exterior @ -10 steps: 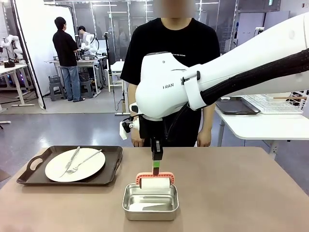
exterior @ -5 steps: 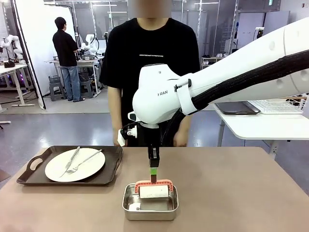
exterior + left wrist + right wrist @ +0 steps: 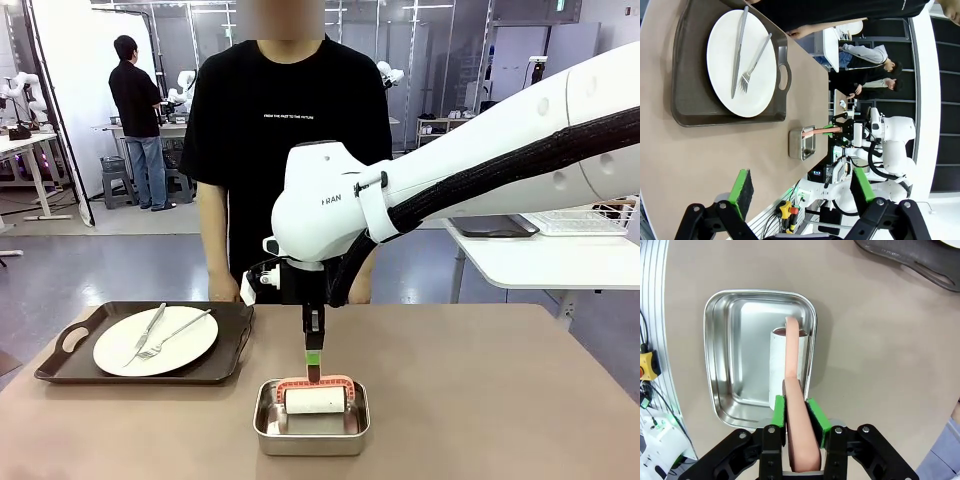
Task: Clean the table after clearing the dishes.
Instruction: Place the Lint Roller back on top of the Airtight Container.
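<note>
Right end effector (image 3: 795, 416) pinching roller (image 3: 316, 402) by handle, roller in pan (image 3: 264, 428); left end effector (image 3: 801, 189) spread, empty. 1 plate (image 3: 115, 355), tray (image 3: 228, 338) uncleared. Next, likely: lower roller further, roll it in pan.

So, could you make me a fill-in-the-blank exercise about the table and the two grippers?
1. The right gripper is ____ on the pink handle of the lint roller.
2. Its white roll is ____ the steel pan, not beside it.
3. The plate sits on a brown tray on the robot's ____ side of the table.
4. The jaws of the left gripper stand ____.
Missing words: shut, inside, left, open.
</note>
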Motion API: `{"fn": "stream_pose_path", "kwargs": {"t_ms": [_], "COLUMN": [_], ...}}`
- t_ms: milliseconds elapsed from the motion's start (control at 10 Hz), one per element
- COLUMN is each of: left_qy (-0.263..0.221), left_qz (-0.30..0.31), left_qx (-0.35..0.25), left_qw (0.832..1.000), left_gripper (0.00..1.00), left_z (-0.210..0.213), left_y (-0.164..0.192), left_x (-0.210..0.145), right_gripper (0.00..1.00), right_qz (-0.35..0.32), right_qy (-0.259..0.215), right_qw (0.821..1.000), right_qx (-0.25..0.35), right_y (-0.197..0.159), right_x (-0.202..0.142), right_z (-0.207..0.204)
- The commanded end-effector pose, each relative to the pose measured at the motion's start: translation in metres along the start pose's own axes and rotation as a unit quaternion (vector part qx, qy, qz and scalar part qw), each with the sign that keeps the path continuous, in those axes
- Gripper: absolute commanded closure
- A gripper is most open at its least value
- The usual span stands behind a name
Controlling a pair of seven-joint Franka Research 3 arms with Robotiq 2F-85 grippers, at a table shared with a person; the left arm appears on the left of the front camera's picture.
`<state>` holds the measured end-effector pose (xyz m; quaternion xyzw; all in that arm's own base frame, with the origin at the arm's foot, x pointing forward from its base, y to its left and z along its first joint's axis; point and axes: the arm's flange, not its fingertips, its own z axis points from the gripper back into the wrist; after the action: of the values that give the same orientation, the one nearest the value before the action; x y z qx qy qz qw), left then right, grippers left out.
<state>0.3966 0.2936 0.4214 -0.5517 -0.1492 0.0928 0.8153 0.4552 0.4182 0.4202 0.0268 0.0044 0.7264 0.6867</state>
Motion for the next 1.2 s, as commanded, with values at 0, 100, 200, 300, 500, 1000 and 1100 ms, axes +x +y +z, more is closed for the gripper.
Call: {"fn": "stream_pose_path", "kwargs": {"t_ms": [0, 100, 200, 300, 500, 1000, 1100], "left_qy": [-0.008, -0.008, -0.008, -0.008, -0.008, -0.008, -0.008], "left_qz": [-0.001, -0.001, -0.001, -0.001, -0.001, -0.001, -0.001], "left_qx": [-0.005, -0.005, -0.005, -0.005, -0.005, -0.005, -0.005], "left_qw": [1.000, 1.000, 1.000, 1.000, 1.000, 1.000, 1.000], "left_gripper": [0.00, 0.00, 0.00, 0.00, 0.00, 0.00, 0.00], "left_z": [0.001, 0.001, 0.001, 0.001, 0.001, 0.001, 0.001], "left_y": [0.000, 0.000, 0.000, 0.000, 0.000, 0.000, 0.000], "left_x": [0.000, 0.000, 0.000, 0.000, 0.000, 0.000, 0.000], "right_gripper": [0.77, 0.77, 0.77, 0.77, 0.77, 0.76, 0.58], "right_qz": [-0.005, -0.005, -0.006, -0.005, -0.009, -0.004, -0.003], "right_qy": [-0.016, -0.014, -0.015, -0.014, -0.014, -0.029, -0.024], "right_qw": [0.999, 0.999, 0.999, 0.999, 0.999, 0.999, 0.999], "right_qx": [-0.031, -0.032, -0.029, -0.029, -0.037, -0.034, -0.040], "right_y": [-0.011, -0.011, -0.013, -0.014, -0.013, -0.008, -0.005], "right_x": [0.006, 0.005, 0.004, 0.004, 0.002, -0.003, -0.002], "right_z": [-0.001, -0.004, -0.007, -0.010, -0.015, -0.024, -0.020]}}
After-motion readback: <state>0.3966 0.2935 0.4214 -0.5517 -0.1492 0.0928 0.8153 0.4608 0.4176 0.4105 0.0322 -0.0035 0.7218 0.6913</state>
